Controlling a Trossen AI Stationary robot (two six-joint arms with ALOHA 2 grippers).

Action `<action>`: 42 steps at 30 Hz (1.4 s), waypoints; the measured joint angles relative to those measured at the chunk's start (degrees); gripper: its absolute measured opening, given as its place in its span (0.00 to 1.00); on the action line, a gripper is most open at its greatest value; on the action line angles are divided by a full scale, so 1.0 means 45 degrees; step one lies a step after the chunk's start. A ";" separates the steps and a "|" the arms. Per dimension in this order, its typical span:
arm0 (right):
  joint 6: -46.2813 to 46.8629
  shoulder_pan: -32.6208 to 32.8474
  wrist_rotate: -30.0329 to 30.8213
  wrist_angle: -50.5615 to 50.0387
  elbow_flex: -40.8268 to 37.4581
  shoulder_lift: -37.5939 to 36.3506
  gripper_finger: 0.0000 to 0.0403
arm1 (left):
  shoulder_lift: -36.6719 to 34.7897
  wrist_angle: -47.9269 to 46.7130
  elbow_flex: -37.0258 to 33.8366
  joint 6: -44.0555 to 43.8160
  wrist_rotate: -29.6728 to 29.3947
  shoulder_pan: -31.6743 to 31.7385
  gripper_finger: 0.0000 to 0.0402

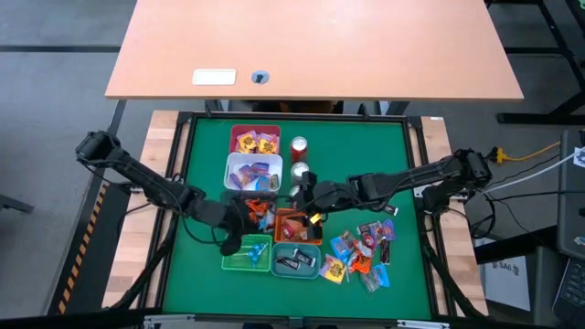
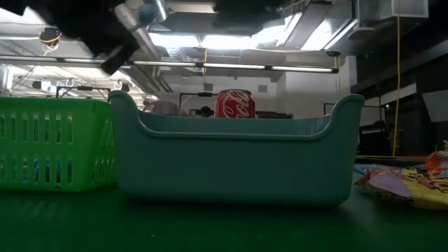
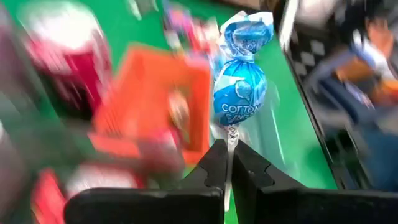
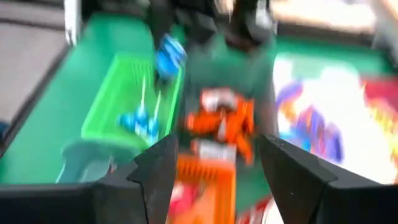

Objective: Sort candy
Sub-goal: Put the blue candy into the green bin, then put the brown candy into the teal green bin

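Observation:
My left gripper (image 3: 229, 149) (image 1: 243, 222) is shut on a blue lollipop (image 3: 239, 93), whose wrapped head stands beyond the fingertips. It hovers between the white bin (image 1: 253, 172) and the green bin (image 1: 247, 253). The right wrist view shows that lollipop (image 4: 168, 55) above the green bin (image 4: 127, 106), where other blue lollipops (image 4: 138, 122) lie. My right gripper (image 4: 214, 149) (image 1: 303, 196) is open over the far end of the orange bin (image 1: 297, 226), with orange-wrapped sweets (image 4: 221, 121) in the dark bin beside it. A pile of mixed candy (image 1: 361, 251) lies on the green mat to the right. My left gripper pinches the lollipop's thin white stick (image 3: 231, 138) between its two fingertips, just below the wrapped head. The stick runs on in line with the fingers and the blue head (image 3: 239, 93) sticks out past them. The lollipop is lifted clear of the bins.
A red bin (image 1: 254, 140) with yellow sweets sits at the far side. A teal bin (image 1: 297, 260) (image 2: 234, 157) stands nearest. Red-and-silver cans (image 1: 299, 148) (image 2: 233, 103) stand right of the white bin. Both grippers are close together over the bins.

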 joint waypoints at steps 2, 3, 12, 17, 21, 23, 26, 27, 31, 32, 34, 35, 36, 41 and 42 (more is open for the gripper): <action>0.0640 0.0000 -0.0146 -0.1088 0.0000 0.0000 0.56 | 0.0000 -0.0962 -0.0003 -0.0692 0.0625 -0.0322 0.00; 0.0950 0.0000 -0.0294 -0.1652 0.0000 0.0000 0.56 | 0.0000 -0.1313 0.0000 -0.0936 0.0897 -0.0497 0.00; 0.3144 0.0010 -0.0768 -0.5813 -0.0005 0.0000 0.56 | 0.0071 -0.2255 0.0000 -0.1575 0.1261 -0.2226 0.00; 0.3839 0.0014 -0.0530 -0.7776 -0.0005 0.0000 0.56 | 0.0504 -0.2258 0.0000 -0.1723 0.0473 -0.2877 0.00; 0.4409 0.0169 -0.0090 -0.9176 -0.0010 0.0000 0.56 | 0.0879 -0.2245 0.0000 -0.2507 0.0305 -0.2983 0.05; 0.4740 0.0379 0.0517 -0.9791 -0.0010 0.0000 0.56 | 0.1028 -0.2245 0.0000 -0.3005 0.0301 -0.2983 0.09; 0.5387 0.0836 0.1155 -1.0869 -0.0010 0.0000 0.56 | 0.1250 -0.2197 0.0000 -0.3576 0.0296 -0.2978 0.16; 0.5562 0.0992 0.1303 -1.1287 -0.0012 0.0000 0.56 | 0.1320 -0.2184 0.0000 -0.3627 0.0296 -0.2978 0.18; 0.6462 0.1484 0.1871 -1.2882 -0.0162 -0.0005 0.56 | 0.1599 -0.2143 0.0000 -0.3629 0.0296 -0.2968 0.27; 0.6671 0.1539 0.1881 -1.3039 -0.0367 -0.0082 0.56 | 0.1651 -0.2138 0.0000 -0.3624 0.0296 -0.2961 0.29; 0.6906 0.1511 0.1691 -1.3072 -0.0953 -0.0333 0.56 | 0.1742 -0.2115 0.0000 -0.3629 0.0301 -0.2906 0.31; 0.7042 0.1504 0.1513 -1.3023 -0.1308 -0.0545 0.56 | 0.1758 -0.2092 0.0000 -0.3627 0.0298 -0.2876 0.32; 0.7153 0.1481 0.1390 -1.3034 -0.1667 -0.0743 0.56 | 0.1758 -0.2090 0.0000 -0.3629 0.0292 -0.2856 0.33; 0.7855 0.1036 0.0590 -1.2604 -0.3762 -0.2103 0.56 | 0.1753 -0.1917 0.0000 -0.3624 0.0296 -0.2671 0.33; 0.8021 0.0908 0.0280 -1.2320 -0.4210 -0.2452 0.56 | 0.1753 -0.1825 0.0000 -0.3624 0.0291 -0.2611 0.33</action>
